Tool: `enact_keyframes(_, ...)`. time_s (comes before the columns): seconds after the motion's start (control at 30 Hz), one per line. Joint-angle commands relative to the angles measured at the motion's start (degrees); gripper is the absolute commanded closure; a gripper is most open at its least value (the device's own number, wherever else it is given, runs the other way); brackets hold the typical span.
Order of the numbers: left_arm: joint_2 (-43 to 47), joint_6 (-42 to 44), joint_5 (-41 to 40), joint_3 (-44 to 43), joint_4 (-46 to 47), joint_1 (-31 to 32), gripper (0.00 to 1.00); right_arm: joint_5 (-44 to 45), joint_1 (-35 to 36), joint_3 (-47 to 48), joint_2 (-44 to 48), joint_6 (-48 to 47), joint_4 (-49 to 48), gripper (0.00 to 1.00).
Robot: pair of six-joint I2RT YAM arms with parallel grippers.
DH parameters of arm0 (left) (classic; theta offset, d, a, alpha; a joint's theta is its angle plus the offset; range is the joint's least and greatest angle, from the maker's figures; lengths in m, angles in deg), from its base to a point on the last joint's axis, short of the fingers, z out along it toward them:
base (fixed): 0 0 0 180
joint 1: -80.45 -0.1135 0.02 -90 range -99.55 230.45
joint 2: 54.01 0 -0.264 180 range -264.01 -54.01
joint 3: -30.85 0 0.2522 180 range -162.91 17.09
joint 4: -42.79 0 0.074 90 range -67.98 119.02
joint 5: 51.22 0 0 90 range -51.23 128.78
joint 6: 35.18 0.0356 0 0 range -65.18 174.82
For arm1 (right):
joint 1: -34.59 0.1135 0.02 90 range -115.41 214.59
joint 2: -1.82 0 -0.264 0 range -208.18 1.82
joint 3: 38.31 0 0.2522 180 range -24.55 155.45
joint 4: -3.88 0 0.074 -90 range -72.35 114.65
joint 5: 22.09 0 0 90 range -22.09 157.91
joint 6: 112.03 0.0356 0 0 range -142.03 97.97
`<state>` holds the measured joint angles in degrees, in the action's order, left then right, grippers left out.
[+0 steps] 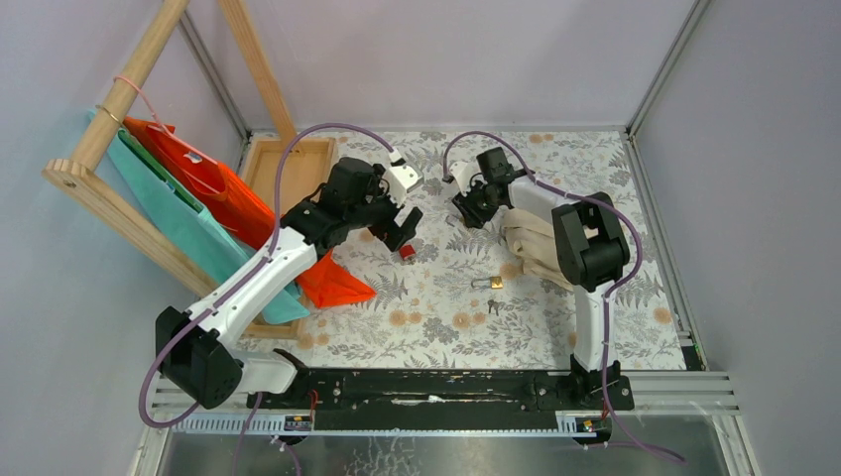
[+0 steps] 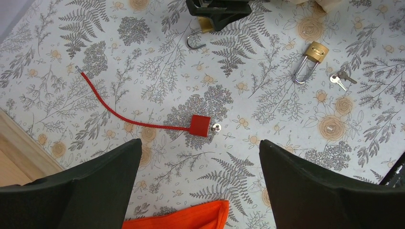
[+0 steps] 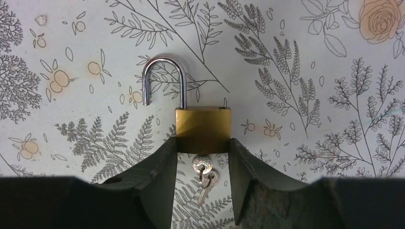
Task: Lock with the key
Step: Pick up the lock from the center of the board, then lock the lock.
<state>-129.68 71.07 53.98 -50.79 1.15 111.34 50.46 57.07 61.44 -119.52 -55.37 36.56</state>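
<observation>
The red lock (image 2: 199,125) lies flat on the fern-patterned table, its thin red cable (image 2: 119,114) trailing away to the left with its end free. A small silver key (image 2: 216,127) sticks in the body's right side. It also shows in the top view (image 1: 407,252). My left gripper (image 2: 200,148) is open and empty, hovering above and just short of the lock. My right gripper (image 3: 203,145) is shut on a brass padlock (image 3: 203,129) with an open steel shackle; keys (image 3: 204,174) hang below it.
A second brass padlock (image 2: 315,51) and loose keys (image 2: 341,79) lie right of the red lock. An orange bag (image 2: 191,218) lies under my left gripper. A wooden rack (image 1: 109,188) with bags and a wooden tray (image 1: 273,164) stand on the left. A beige pouch (image 1: 531,248) lies on the right.
</observation>
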Motion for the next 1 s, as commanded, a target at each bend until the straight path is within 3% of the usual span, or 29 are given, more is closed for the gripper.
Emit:
enact_keyframes(0.0,1.3,0.0,-0.9,0.4,1.3,-0.7,0.0,-0.2,0.4,-1.1,4.9,-0.8,-0.2,0.91)
enact_keyframes(0.1,1.5,-0.6,-0.3,1.0,1.8,-0.9,0.0,-1.7,0.4,-2.2,8.8,-1.2,0.9,1.0)
enact_keyframes(0.37,1.3,-0.6,9.5,2.3,3.1,-2.7,0.06,-12.2,0.0,-4.1,21.7,-1.3,9.0,1.0)
enact_keyframes(0.6,-1.4,-1.2,21.2,-3.6,1.2,-2.8,0.08,-22.9,0.0,-5.2,32.0,1.2,14.5,1.0)
enact_keyframes(0.83,-6.0,-4.7,27.6,-9.0,1.2,-2.8,0.15,-30.6,0.1,-3.6,35.6,1.8,20.7,1.0)
enact_keyframes(0.97,-7.6,-4.7,30.2,-10.2,1.2,-2.3,0.25,-33.4,0.1,-3.0,35.6,1.2,23.7,1.0)
